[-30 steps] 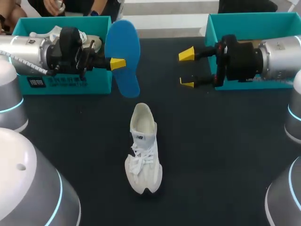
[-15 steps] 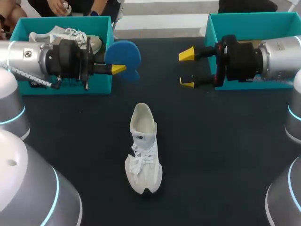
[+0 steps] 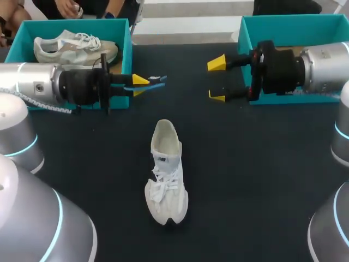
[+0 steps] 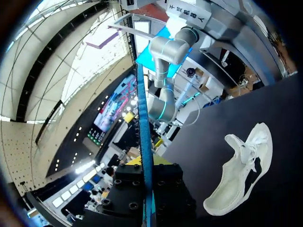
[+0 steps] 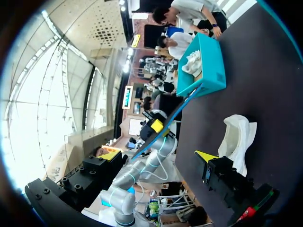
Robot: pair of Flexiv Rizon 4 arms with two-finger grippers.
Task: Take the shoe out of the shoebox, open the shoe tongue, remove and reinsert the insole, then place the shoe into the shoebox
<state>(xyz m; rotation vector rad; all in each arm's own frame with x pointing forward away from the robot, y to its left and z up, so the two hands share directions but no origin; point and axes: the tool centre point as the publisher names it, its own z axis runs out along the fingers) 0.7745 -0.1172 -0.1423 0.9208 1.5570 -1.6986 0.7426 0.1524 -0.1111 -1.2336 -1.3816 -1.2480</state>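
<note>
Pinching the blue insole (image 3: pixel 156 85) edge-on in the left end effector (image 3: pixel 140 84), with the right end effector (image 3: pixel 217 80) released. Could slip or twist in that thin grip and miss the white shoe (image 3: pixel 166 174) on the tabletop (image 3: pixel 245 164) nearby.

Light falls evenly from overhead, bright and diffuse. The white shoe (image 3: pixel 166 174) throws only a faint, soft shadow on the dark table (image 3: pixel 245 180) around it, and its pale toe is nearly washed out. To either side of the shoe, the left arm (image 3: pixel 30 87) and right arm (image 3: pixel 322 65) carry broad, soft highlights on their silver shells. In both wrist views the ceiling light far beyond the shoe blazes white. The blue insole (image 4: pixel 143 118) cuts a thin line beside that glare, and the table beside the shoe stays near-black.
</note>
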